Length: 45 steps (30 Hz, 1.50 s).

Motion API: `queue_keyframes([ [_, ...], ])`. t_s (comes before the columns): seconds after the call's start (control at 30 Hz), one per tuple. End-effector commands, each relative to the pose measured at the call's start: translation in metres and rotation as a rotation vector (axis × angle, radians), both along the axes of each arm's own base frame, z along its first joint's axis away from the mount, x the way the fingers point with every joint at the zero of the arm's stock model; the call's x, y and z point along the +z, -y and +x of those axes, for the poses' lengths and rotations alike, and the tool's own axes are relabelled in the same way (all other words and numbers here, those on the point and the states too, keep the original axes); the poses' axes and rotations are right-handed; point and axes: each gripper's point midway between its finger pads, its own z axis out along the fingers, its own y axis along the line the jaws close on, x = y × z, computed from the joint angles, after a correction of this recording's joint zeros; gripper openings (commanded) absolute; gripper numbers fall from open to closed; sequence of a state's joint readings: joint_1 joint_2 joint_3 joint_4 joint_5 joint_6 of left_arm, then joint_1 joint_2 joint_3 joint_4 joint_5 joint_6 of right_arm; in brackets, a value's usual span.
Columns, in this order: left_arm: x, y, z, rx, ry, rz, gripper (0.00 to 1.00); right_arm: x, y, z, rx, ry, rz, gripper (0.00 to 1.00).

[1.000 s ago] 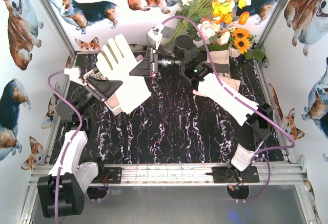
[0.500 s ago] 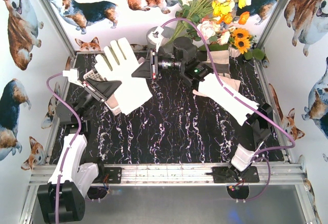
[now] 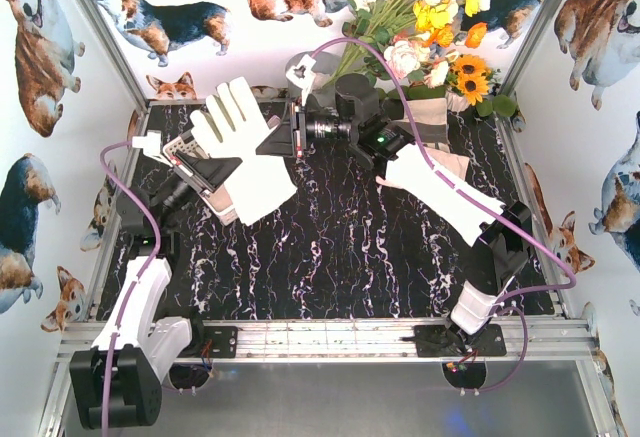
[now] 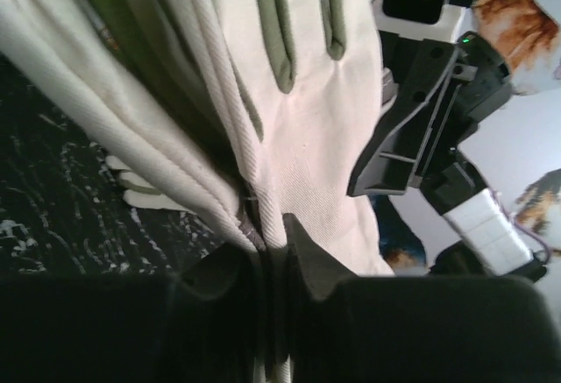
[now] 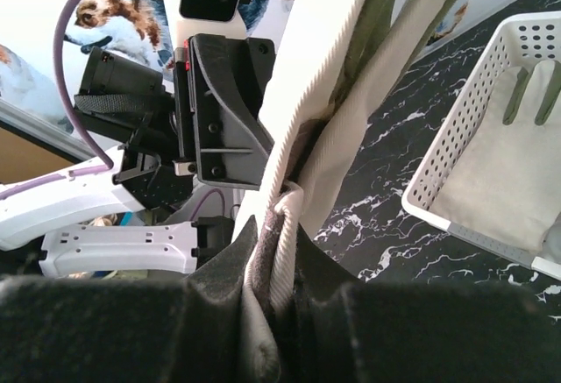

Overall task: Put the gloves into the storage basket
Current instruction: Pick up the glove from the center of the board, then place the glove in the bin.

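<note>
Cream-white fabric glove with grey patches (image 3: 240, 142) hangs raised over the white perforated plastic storage basket (image 5: 443, 138), with the left end effector (image 4: 263, 241) and right end effector (image 5: 273, 225) each clamped tight on its cloth. If one lets go late, the glove could swing aside and drape over the basket's rim onto the black marbled worktop (image 3: 380, 247).

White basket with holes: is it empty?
Not empty: one cream fabric glove with grey fingers lies inside the white perforated plastic basket.
</note>
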State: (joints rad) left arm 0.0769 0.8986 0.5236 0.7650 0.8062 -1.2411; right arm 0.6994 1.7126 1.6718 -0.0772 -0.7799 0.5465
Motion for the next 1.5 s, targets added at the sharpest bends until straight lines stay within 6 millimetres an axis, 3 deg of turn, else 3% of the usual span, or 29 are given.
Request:
queue_keyframes([
  [0.0,0.008,-0.001,0.005,0.05,0.024,0.058,0.0,0.003,-0.003,0.0,-0.019,0.045,-0.009,0.0],
  [0.3,-0.035,-0.026,0.03,0.251,-0.095,0.155,0.0,-0.049,0.001,0.063,-0.316,-0.001,-0.164,0.06],
  [0.5,-0.066,-0.05,0.055,0.396,-0.129,0.284,0.0,-0.087,-0.015,0.112,-0.441,0.04,-0.237,0.0],
  [0.8,-0.115,-0.084,0.09,0.556,-0.162,0.49,0.0,-0.111,-0.055,0.164,-0.478,0.216,-0.166,0.0],
  [1.2,-0.129,-0.109,0.127,0.656,-0.181,0.551,0.0,-0.148,-0.099,0.205,-0.451,0.271,-0.113,0.0],
  [1.47,-0.178,-0.111,0.148,0.601,-0.312,0.615,0.0,-0.195,-0.111,0.226,-0.458,0.287,-0.171,0.0],
])
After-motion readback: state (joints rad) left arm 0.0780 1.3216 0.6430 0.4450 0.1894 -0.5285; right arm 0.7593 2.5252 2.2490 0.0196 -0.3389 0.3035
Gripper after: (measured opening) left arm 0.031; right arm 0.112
